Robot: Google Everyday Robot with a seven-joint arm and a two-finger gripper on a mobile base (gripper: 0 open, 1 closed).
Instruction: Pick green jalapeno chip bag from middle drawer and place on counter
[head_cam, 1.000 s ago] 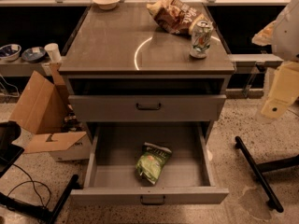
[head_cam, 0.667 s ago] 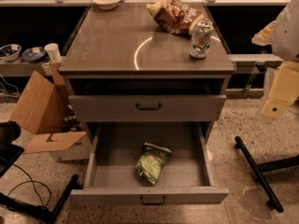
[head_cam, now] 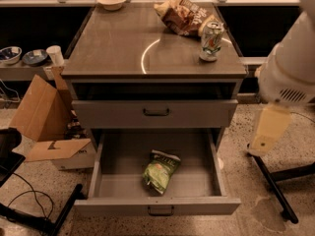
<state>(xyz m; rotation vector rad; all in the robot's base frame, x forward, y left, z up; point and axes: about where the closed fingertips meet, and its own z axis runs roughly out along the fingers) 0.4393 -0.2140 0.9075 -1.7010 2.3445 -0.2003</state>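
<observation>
The green jalapeno chip bag (head_cam: pixel 160 171) lies flat inside the middle drawer (head_cam: pixel 108 181), which is pulled fully out; its narrow front panel with the dark handle (head_cam: pixel 161 210) faces me. The counter (head_cam: pixel 123 48) is the glossy grey-brown top above, with a curved light reflection. My gripper (head_cam: pixel 267 134), a pale beige piece hanging from the white arm (head_cam: pixel 290 73), is at the right of the cabinet, level with the drawer and well to the right of the bag. It holds nothing that I can see.
On the counter's back right lie a brown chip bag (head_cam: pixel 179 16) and a silver-green soda can (head_cam: pixel 210 42); a white bowl (head_cam: pixel 111 0) sits at the back. The taller drawer front (head_cam: pixel 156 113) above is shut. A cardboard box (head_cam: pixel 42 117) stands left; a dark chair leg (head_cam: pixel 273 186) lies right.
The white arm and the gripper have moved left and down, closer to the cabinet's right side. The bag, drawer and counter items have not moved.
</observation>
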